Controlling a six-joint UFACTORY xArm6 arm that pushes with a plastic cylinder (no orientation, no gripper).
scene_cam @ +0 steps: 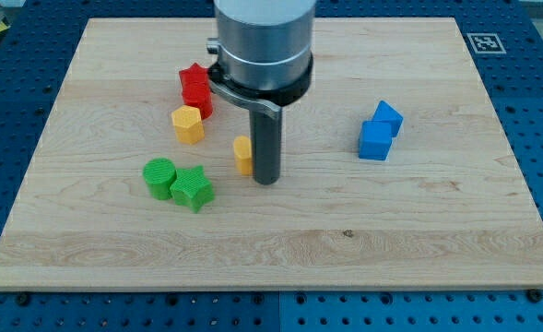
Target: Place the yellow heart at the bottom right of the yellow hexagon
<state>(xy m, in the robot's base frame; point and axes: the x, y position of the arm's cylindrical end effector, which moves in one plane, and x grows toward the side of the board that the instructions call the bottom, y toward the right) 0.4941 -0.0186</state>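
One tip [265, 180] touching yellow heart [243, 154], right of it; yellow hexagon [187, 124] up-left; no jaws on tool.

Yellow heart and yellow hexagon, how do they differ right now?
The yellow hexagon shows whole, while the yellow heart is partly hidden behind my tip. The hexagon sits beside the red blocks toward the view's left; the heart lies lower and further right, directly left of my tip. The hexagon looks wider; the heart shows only a narrow sliver. Both share the same yellow.
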